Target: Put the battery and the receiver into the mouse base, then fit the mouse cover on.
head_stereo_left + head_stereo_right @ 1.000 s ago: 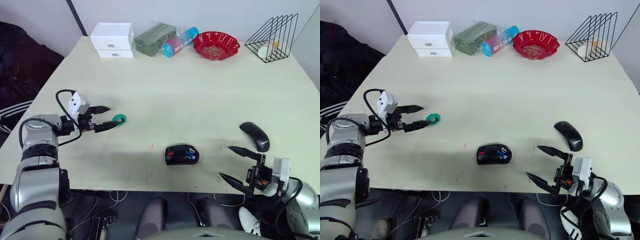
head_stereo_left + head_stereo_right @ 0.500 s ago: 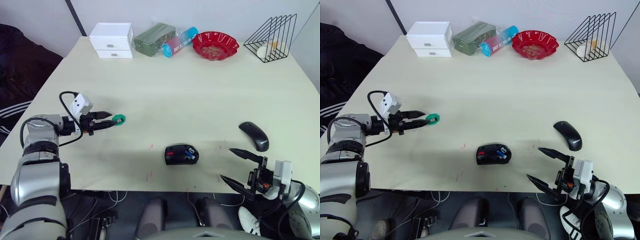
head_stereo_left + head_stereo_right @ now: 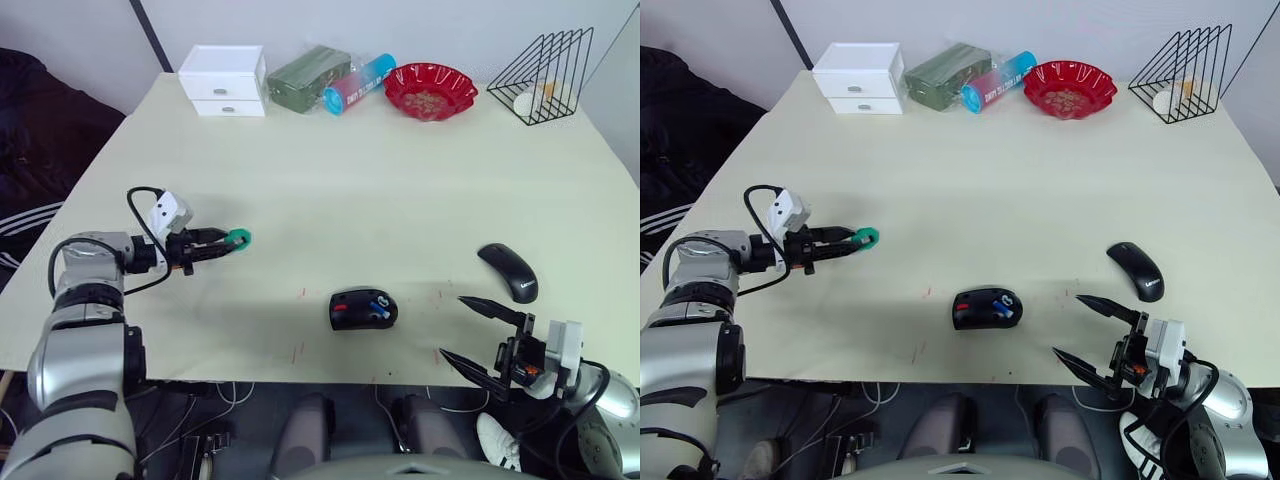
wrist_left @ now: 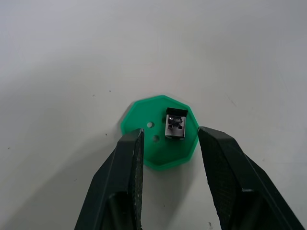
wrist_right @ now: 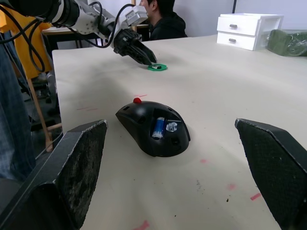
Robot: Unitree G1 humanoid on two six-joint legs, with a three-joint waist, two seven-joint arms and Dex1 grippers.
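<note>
**Ann:** Two grippers in play. The left gripper point(image 4: 168, 143) sits low over the worktop point(image 3: 380, 170), its fingers point(image 4: 125, 167) parted a little, one tip over the edge of a green disc point(image 4: 160, 139) and the other just off its rim.

**Bo:** And on that disc, just ahead of the tips and between them, is a small metal-and-black receiver point(image 4: 175, 123), lying flat. The fingers are not touching it.

**Ann:** Over to the right gripper point(image 3: 478, 336) at the near edge of the worktop: fingers spread wide, holding nothing.

**Bo:** Straight ahead of that gap lies the mouse base point(image 5: 153, 127), open side up, with the battery point(image 5: 158, 127) already seated in its compartment and a red spot point(image 5: 137, 100) at the end pointing away from the fingers.

**Ann:** The mouse cover point(image 3: 509, 272) rests on the worktop beyond the right fingers' far tip, near it but apart, and well clear of the base.

**Bo:** Far past both sets of fingers, along the back edge: a white drawer box point(image 3: 224, 80), a green pack point(image 3: 308, 78), a blue tube point(image 3: 360, 84), a red bowl point(image 3: 432, 90) and a black wire rack point(image 3: 545, 76).
</note>
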